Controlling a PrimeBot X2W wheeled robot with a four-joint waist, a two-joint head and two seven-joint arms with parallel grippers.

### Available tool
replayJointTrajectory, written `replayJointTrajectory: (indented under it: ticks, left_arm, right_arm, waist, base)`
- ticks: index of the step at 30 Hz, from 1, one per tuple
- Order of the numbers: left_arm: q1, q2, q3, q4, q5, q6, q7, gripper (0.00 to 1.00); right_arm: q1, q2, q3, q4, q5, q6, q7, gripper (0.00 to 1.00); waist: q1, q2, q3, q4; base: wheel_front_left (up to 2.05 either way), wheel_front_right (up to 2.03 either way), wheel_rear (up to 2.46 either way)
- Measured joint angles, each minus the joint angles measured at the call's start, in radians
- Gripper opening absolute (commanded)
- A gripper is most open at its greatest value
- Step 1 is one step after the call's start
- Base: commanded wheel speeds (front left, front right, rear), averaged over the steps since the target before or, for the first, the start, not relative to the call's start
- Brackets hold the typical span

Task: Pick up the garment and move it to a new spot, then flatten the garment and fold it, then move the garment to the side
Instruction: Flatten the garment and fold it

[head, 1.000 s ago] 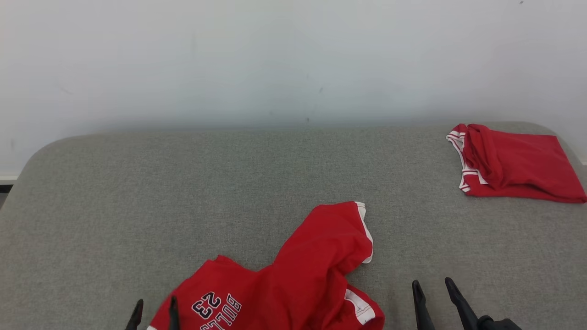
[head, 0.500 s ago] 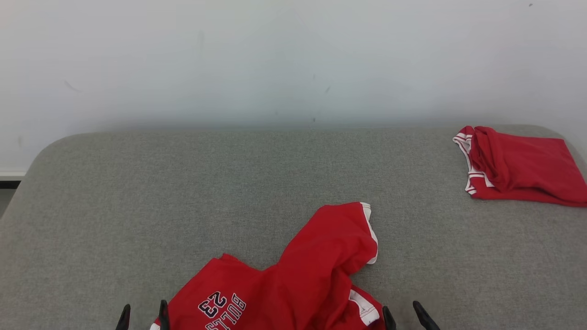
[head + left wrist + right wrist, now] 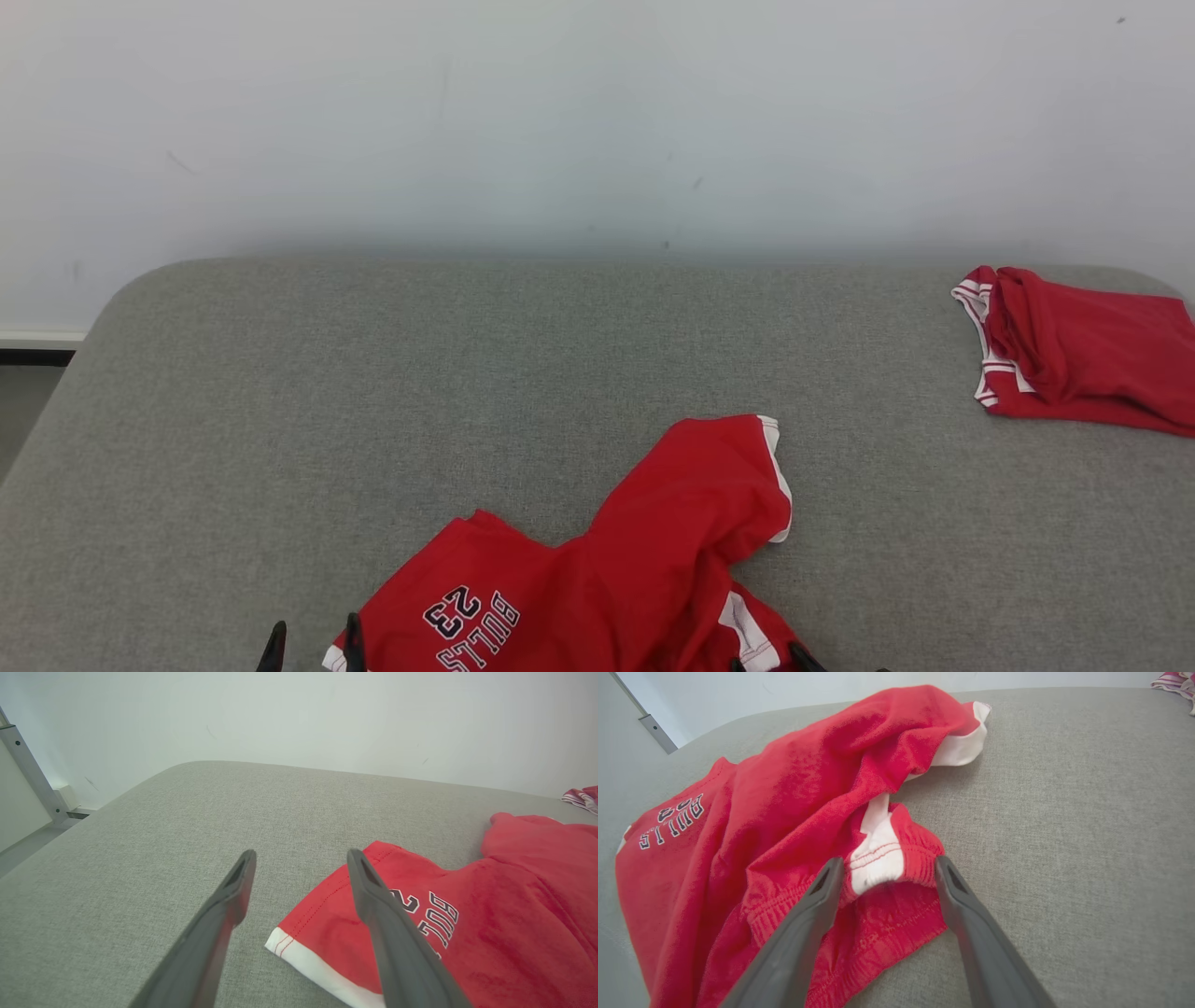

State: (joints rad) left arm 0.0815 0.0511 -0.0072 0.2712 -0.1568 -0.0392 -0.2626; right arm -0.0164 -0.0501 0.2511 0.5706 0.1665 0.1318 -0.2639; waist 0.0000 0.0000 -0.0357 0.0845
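The left gripper (image 3: 301, 861) sits low at the near edge of the surface (image 3: 373, 392). Its fingers (image 3: 219, 924) are spread wide with nothing clamped between them. In the left wrist view one finger lies over bare grey cloth. The other crosses the white-hemmed corner of the garment (image 3: 616, 569), and I cannot tell whether it touches the hem. In the head view its two dark tips show at the bottom edge, beside the garment's left corner, and the arm behind them is cut off.

The right gripper (image 3: 888, 865) is also open, angled down at the garment's near right end. Its fingers straddle a bunched piece of elastic waistband with a white stripe, one tip on each side. Contact with the cloth is hard to judge. In the head view its tips barely clear the bottom edge, by that stripe.

The garment lies crumpled at the near middle of the surface. It is red, with "BULLS 23" printed near its left corner, upside down to the head camera. One leg runs up and to the right, ending in a white-trimmed opening that curls over. Its near edge is cut off in the head view.

A folded garment (image 3: 1092, 369), also red, lies at the far right corner, well apart and partly cut by the frame. A pale wall (image 3: 560, 121) stands behind.
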Motion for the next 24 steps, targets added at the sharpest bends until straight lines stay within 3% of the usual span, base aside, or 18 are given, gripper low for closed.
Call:
replayJointTrajectory:
  ticks: [2,3,4,14,24]
  left_arm:
    - [0.000,0.000,-0.005,0.000,-0.002,0.004,0.000,1.00]
    - [0.000,0.000,-0.008,0.000,-0.002,0.004,0.000,1.00]
    - [0.000,0.000,-0.010,0.000,-0.003,0.004,0.000,1.00]
    - [0.000,0.000,-0.016,-0.001,-0.003,0.008,0.000,1.00]
    - [-0.003,0.000,-0.029,-0.001,-0.005,0.004,0.000,1.00]
  right_arm:
    - [-0.026,0.000,0.012,0.043,-0.002,0.000,0.000,1.00]
    - [-0.037,0.000,0.017,0.063,-0.003,0.000,0.000,0.43]
    - [-0.048,0.000,0.020,0.081,-0.002,0.000,0.000,0.00]
    - [-0.123,-0.014,-0.016,0.110,-0.022,0.000,0.000,0.00]
    - [-0.308,-0.130,-0.048,0.101,-0.007,0.000,0.000,0.00]
  waist:
    - [0.0000,0.0000,0.000,0.004]
    - [0.0000,0.0000,0.001,0.006]
    - [0.0000,0.0000,0.001,0.008]
    - [0.0000,0.0000,0.000,0.014]
    - [0.0001,0.0001,0.014,0.021]
  base:
    - [0.00,0.00,0.00]
    - [0.00,0.00,0.00]
    - [0.00,0.00,0.00]
    - [0.00,0.00,0.00]
    - [0.00,0.00,0.00]
